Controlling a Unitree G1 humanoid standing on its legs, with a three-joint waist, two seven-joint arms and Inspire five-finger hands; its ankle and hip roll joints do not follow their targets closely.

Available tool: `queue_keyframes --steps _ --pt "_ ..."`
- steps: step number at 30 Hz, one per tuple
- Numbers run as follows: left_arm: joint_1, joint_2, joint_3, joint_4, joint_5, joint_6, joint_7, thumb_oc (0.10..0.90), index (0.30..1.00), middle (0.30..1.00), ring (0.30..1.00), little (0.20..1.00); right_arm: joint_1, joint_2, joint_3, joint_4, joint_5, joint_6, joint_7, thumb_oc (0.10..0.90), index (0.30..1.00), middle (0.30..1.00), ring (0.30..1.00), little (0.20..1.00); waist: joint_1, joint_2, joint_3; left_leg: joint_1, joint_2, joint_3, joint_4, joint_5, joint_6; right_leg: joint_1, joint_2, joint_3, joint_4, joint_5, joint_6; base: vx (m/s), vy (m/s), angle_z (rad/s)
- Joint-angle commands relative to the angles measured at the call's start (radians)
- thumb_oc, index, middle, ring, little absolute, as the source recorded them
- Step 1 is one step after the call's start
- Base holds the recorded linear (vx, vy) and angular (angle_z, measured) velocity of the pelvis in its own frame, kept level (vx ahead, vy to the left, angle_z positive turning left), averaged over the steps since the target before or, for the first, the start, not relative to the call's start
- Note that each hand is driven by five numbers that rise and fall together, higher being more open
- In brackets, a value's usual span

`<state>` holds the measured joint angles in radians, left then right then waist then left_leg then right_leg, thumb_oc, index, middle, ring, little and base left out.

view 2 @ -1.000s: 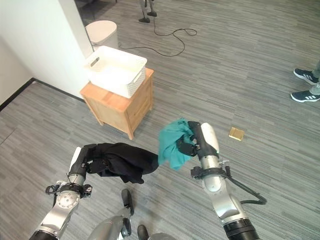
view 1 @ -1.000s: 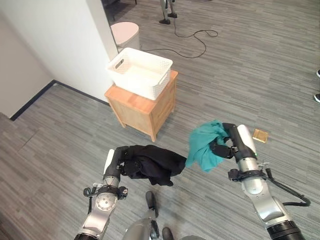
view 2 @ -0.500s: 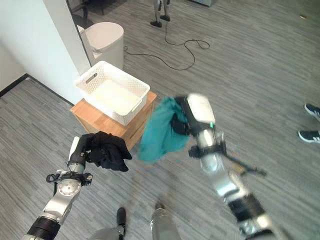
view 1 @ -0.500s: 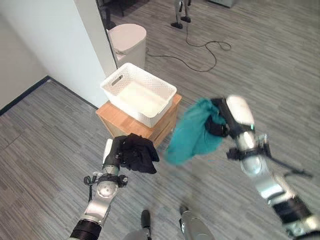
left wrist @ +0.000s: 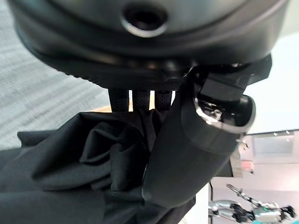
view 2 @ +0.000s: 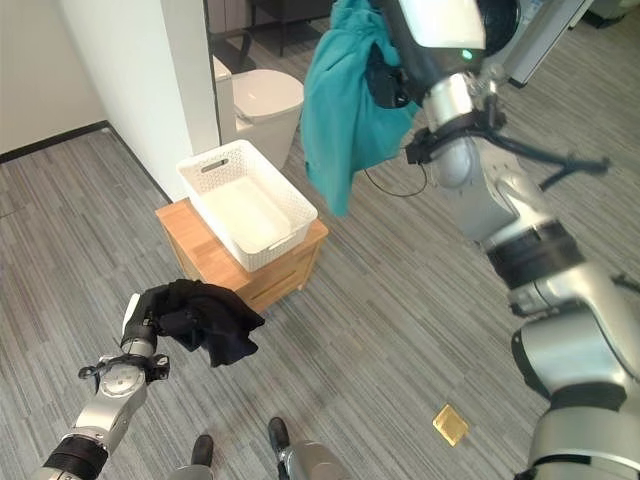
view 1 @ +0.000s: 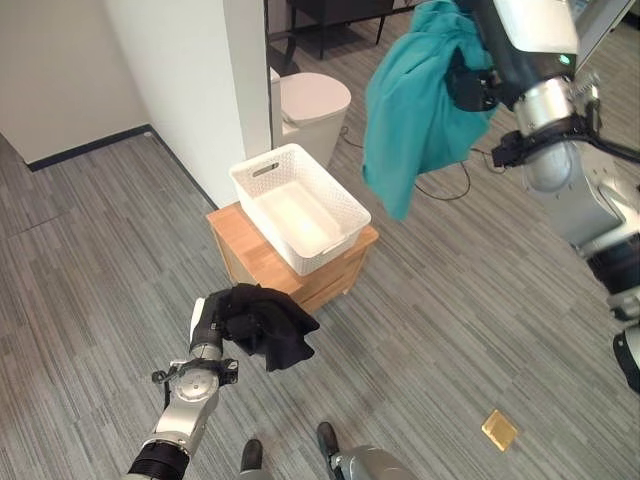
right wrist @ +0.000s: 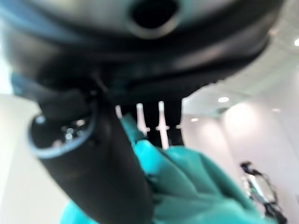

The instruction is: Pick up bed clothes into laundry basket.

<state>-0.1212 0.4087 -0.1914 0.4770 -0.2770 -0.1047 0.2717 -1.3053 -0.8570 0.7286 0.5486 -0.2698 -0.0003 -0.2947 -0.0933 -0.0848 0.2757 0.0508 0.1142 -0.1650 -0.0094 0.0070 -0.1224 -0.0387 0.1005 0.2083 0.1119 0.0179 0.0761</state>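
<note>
A teal garment (view 1: 415,110) hangs high at the upper right, my right hand (view 1: 470,78) shut on its top; the wrist view shows the thumb (right wrist: 112,177) pressed on the teal cloth (right wrist: 196,196). The cloth's lower end dangles above and right of the white laundry basket (view 1: 300,205). Low at the left, my left hand (view 1: 215,315) is shut on a bunched black garment (view 1: 265,325), thumb (left wrist: 187,154) clamped over black folds (left wrist: 93,158). The basket looks empty and sits on a small wooden cabinet (view 1: 250,250).
A white wall corner (view 1: 215,90) stands behind the cabinet, a white lidded bin (view 1: 310,105) beside it. A dark cable (view 1: 445,185) trails on the grey floor. A small golden square (view 1: 498,430) lies on the floor at the lower right.
The camera has swung and the whole scene shifted. My right arm has lifted the teal garment much higher, above the basket. The left hand still holds the black garment low.
</note>
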Motion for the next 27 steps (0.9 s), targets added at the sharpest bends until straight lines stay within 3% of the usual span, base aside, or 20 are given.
queue_keyframes --steps 1,8,27 --pt "0.003 0.109 0.054 -0.075 -0.026 -0.133 0.022 0.400 0.300 0.300 0.300 0.300 -0.141 0.039 0.012 0.136 0.057 -0.006 -0.024 0.400 0.300 0.300 0.300 0.300 0.036 -0.107 -0.149 0.116 -0.139 0.027 -0.078 -0.090 0.042 -0.041 -0.085 0.203 -0.162 0.057 0.102 0.10 -0.033 0.11" --pt "0.028 0.101 0.074 0.003 -0.050 -0.138 0.022 0.400 0.300 0.300 0.300 0.300 -0.199 0.024 0.105 0.312 0.078 -0.004 0.023 0.400 0.300 0.300 0.300 0.300 0.055 -0.110 -0.151 0.090 -0.143 0.004 -0.078 -0.070 0.024 -0.020 -0.093 0.189 -0.175 0.060 0.093 0.13 -0.020 0.15" --pt "0.095 0.099 0.097 0.069 -0.077 -0.146 -0.007 0.400 0.300 0.300 0.300 0.300 -0.331 -0.027 0.174 0.441 0.150 -0.008 0.025 0.400 0.300 0.300 0.300 0.300 0.086 -0.092 -0.115 -0.023 -0.156 -0.058 -0.078 -0.032 0.004 -0.066 -0.083 0.182 -0.183 0.057 0.070 0.07 -0.019 0.14"
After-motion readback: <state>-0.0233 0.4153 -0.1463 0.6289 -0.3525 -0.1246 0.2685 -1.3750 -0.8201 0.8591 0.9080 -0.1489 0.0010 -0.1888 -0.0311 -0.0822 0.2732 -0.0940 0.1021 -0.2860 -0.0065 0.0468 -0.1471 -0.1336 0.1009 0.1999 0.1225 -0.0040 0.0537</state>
